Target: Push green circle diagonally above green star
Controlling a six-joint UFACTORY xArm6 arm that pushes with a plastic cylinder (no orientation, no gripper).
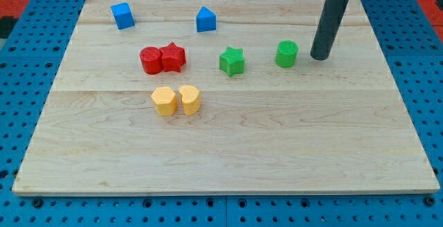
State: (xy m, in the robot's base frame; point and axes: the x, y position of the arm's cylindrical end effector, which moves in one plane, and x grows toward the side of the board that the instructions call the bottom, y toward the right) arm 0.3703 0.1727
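In the camera view, the green circle (286,53) sits level with the green star (232,61), to the star's right, so the push up the board is not yet done. My tip (318,56) stands just right of the circle, apart from it, touching no block. There is no claw here, only a bare rod; nothing is grasped.

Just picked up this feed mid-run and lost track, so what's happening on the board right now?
My tip sits just to the view's right of the green circle, with a small gap, not touching. The green star lies further to the view's left, roughly level with the circle, so the diagonal push isn't done yet. The two red blocks, two yellow blocks and two blue blocks sit farther to the view's left on the wooden board.
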